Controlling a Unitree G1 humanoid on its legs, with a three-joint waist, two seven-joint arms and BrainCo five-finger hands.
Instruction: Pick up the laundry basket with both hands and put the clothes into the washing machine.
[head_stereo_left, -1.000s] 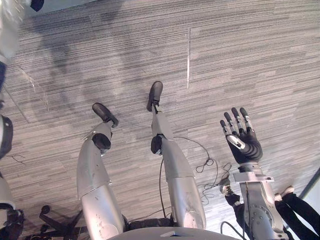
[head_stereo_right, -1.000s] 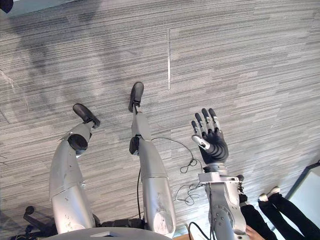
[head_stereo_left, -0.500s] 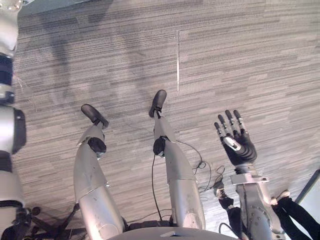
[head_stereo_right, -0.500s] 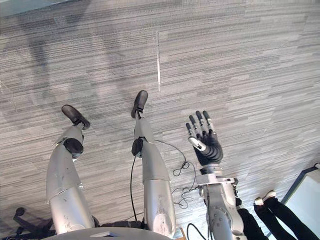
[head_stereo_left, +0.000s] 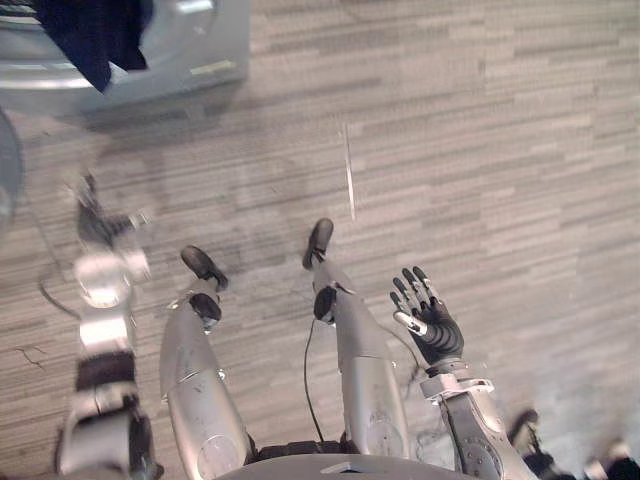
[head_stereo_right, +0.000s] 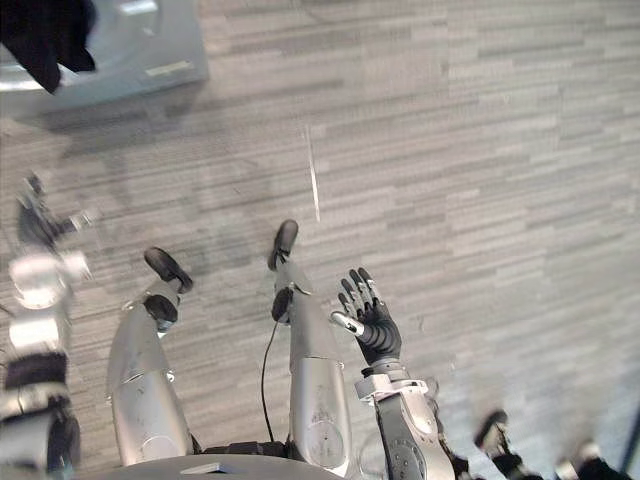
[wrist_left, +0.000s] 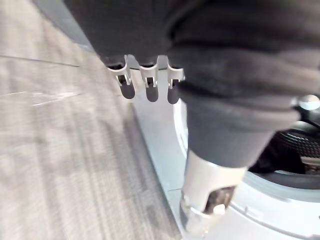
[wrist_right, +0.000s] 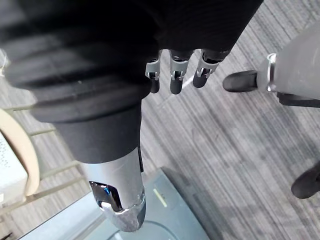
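Camera swing since the earlier frame brings the washing machine (head_stereo_left: 190, 45) into the upper left, a dark garment (head_stereo_left: 95, 35) hanging from its opening. Left hand (head_stereo_left: 100, 222), nearer the machine, and right hand (head_stereo_left: 438, 330), well apart from it, both hold nothing, fingers straight. The left looks best placed to tuck the hanging cloth fully inside.

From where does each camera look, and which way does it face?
Left eye view: on the head, facing down at floor, washing machine and right hand.
Right eye view: beside it, same scene.
Left wrist view: along the left hand toward the drum.
Right wrist view: along the right hand toward the floor.
Both eye views share dark clothing hanging from the machine.
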